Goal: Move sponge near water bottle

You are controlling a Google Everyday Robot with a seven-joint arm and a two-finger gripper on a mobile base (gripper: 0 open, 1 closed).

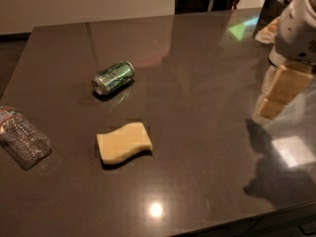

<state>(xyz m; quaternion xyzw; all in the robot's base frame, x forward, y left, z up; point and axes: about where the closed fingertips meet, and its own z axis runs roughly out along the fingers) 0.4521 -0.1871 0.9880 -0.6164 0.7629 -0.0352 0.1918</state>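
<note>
Three things lie on the dark table (197, 58): the sponge (123, 143) front-centre, the water bottle (22, 137) on its side far left, and a green can (113, 77) behind. The gripper (277, 95) hangs far right, empty; spread or closed, I cannot tell. It should drop squarely over the sponge and pinch low.

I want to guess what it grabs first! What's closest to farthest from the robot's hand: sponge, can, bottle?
The hand is at the right of the camera view.
1. sponge, front middle.
2. can, farther back.
3. water bottle, far left edge.
</note>
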